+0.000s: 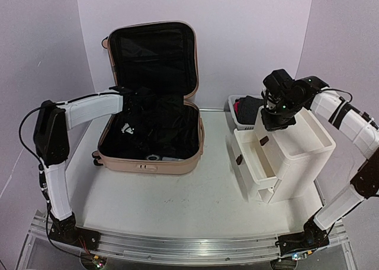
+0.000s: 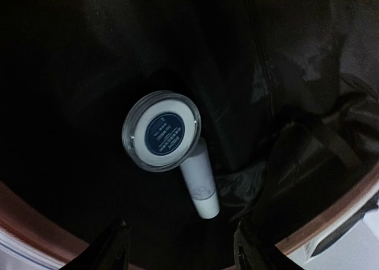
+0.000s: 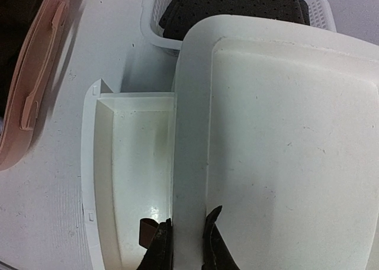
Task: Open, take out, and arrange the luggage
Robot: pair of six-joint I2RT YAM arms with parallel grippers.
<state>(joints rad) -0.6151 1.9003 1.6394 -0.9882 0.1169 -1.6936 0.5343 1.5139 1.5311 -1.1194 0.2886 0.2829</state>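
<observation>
The pale pink luggage (image 1: 148, 166) lies open on the table with its lid standing upright and black lining showing. My left gripper (image 1: 139, 95) reaches into it from the left. In the left wrist view that gripper (image 2: 182, 225) is open, hovering above a round clear jar with a blue label (image 2: 161, 129) and a white tube (image 2: 200, 184) on the lining. Neither finger touches them. My right gripper (image 3: 190, 217) is shut on the front top edge of the white drawer cabinet (image 3: 284, 134), one finger on each side.
The cabinet (image 1: 296, 157) stands at the right with its lower drawer (image 1: 249, 154) pulled out toward the luggage. Behind it a white mesh basket (image 1: 233, 107) holds dark items. Crumpled black fabric fills the luggage's right side (image 2: 314, 151).
</observation>
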